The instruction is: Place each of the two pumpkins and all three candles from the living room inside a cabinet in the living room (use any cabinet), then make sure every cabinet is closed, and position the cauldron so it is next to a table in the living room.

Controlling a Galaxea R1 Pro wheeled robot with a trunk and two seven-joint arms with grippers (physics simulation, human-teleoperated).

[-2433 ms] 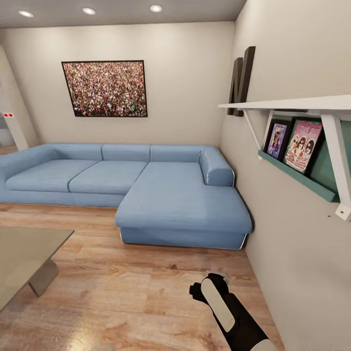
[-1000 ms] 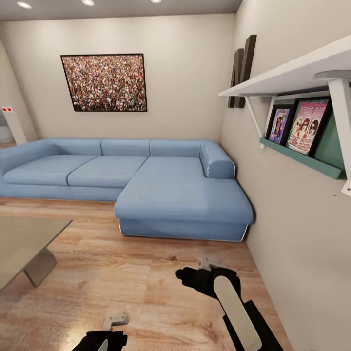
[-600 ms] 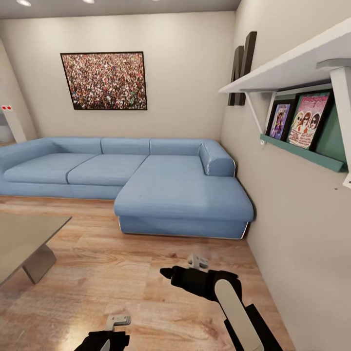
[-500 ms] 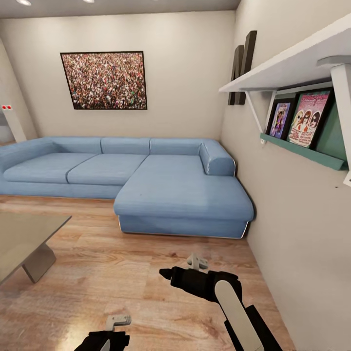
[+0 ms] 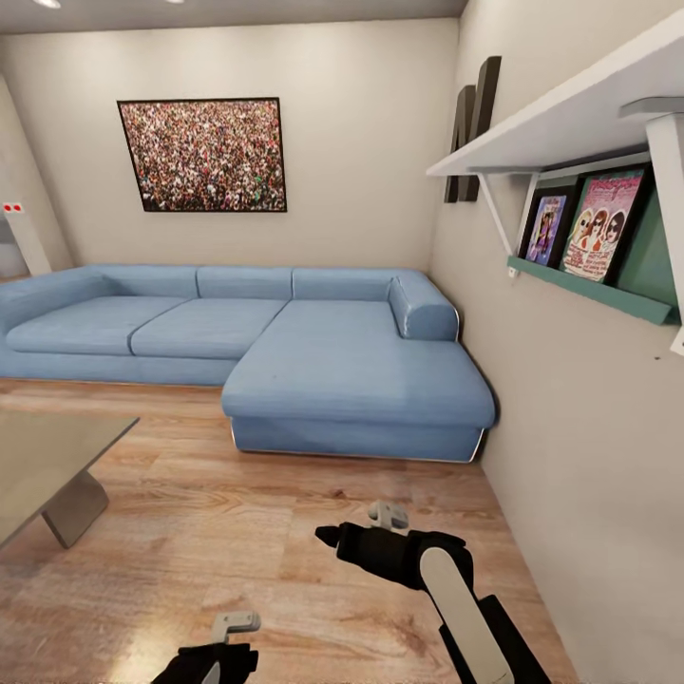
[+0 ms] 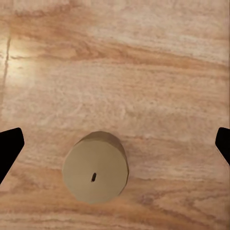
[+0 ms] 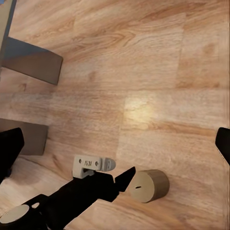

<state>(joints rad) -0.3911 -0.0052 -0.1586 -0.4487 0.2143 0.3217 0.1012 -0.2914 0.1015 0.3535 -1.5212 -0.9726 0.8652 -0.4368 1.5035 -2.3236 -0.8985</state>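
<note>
From the head camera, the left gripper (image 5: pixel 211 655) and right gripper (image 5: pixel 334 538) hang low over the wooden floor (image 5: pixel 237 532), the desk (image 5: pixel 47 465) off to the left, a blue sofa (image 5: pixel 313 361) ahead. Whether either is open can't be told from here.

Left wrist camera: fingers (image 6: pixel 9 148) spread wide, empty, one candle (image 6: pixel 96 167) standing upright on the floor directly between them, untouched.

Right wrist camera: fingers (image 7: pixel 223 143) wide too, holding nothing; the same candle (image 7: pixel 148 186) just beside the left arm's tip, desk legs (image 7: pixel 33 62) beyond.

Early days, I'd say: this candle isn't picked up yet, and pumpkins, cabinet and cauldron all remain.
</note>
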